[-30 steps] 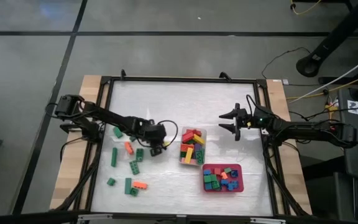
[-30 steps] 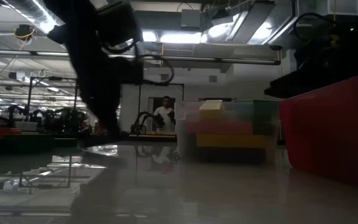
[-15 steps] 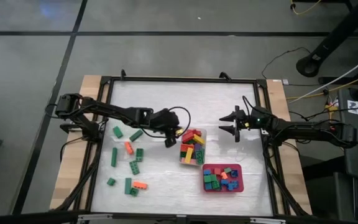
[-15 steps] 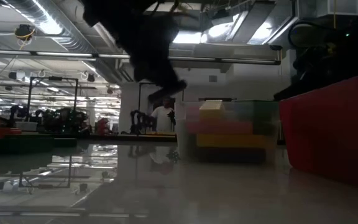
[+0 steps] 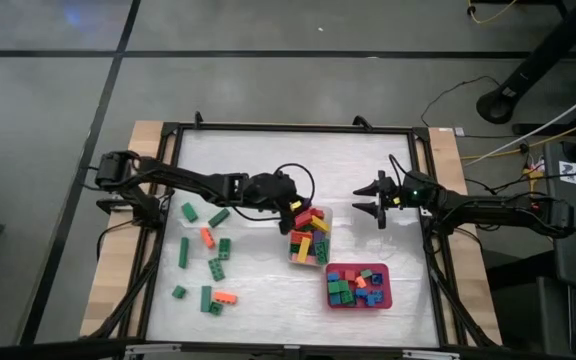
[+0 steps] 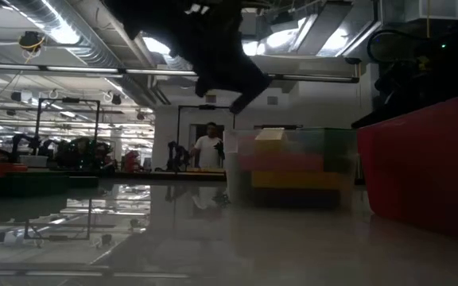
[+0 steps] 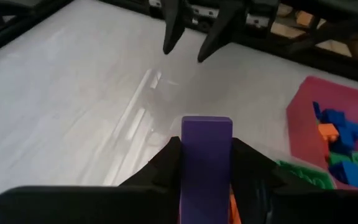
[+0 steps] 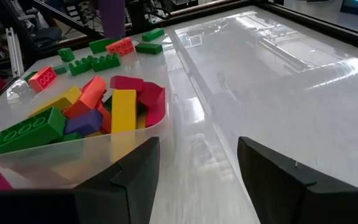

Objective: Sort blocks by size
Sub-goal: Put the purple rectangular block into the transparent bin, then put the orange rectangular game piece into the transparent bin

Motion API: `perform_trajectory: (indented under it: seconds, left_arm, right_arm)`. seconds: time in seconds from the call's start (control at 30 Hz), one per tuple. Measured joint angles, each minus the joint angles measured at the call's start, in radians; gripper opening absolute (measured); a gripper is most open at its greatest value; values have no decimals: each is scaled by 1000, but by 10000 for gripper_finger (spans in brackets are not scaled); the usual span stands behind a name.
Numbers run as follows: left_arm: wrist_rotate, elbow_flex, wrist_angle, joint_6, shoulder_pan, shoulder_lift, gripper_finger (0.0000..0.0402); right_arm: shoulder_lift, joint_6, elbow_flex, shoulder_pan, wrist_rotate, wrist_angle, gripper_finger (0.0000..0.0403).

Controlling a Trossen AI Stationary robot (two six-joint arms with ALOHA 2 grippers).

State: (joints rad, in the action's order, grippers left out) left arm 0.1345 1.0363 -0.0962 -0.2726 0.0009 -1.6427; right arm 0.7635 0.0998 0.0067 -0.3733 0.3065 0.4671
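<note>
- No brand, label or readable writing shows on any brick, container or arm.
- At the table's left, loose blocks [image 5: 209, 268], green and orange, short ones and longer bars, lie scattered on the white table [image 5: 298, 160], well apart from both grippers.
- The left gripper [image 5: 290, 207] hangs over the far-left corner of the clear tub [image 5: 309, 238], its arm reaching in from the table's left side. In the left wrist view its fingers [image 7: 166, 163] are pressed against the two sides of a purple block [image 7: 206, 155], which stands up between them; the pinch sits above the bricks in the tub.
- The clear tub, at the table's middle, holds longer blocks in red, yellow, green, orange and purple [image 8: 86, 112], piled loosely.
- Just right of the tub and nearer the front edge, the red tray [image 5: 384, 290] holds short blocks [image 5: 353, 285] in blue, green, red and orange.
- The right gripper [image 5: 373, 198] waits over bare table, right of the tub and behind the tray, its fingers [image 8: 132, 171] spread apart and holding nothing; its tips point toward the tub.
</note>
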Motion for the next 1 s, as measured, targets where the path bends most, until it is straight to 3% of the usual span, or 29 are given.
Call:
perform_trajectory:
  seconds: [0.13, 0.33, 0.7, 0.83, 1.0]
  left_arm:
    - [0, 0, -90, 23, -5, -69, 96]
    - [3, 0, -99, 69, -2, -114, 102]
    - [7, 0, -100, 31, -2, -109, 191]
    - [7, 0, -15, 55, 3, -41, 198]
    - [-4, 0, 281, -160, 8, 104, 200]
  right_arm:
    - [0, 0, 0, 0, 0, 1, 214]
    - [0, -1, 0, 0, 0, 0, 214]
    - [0, -1, 0, 0, 0, 0, 214]
    - [0, -1, 0, 0, 0, 0, 214]
    - [0, -1, 0, 0, 0, -11, 214]
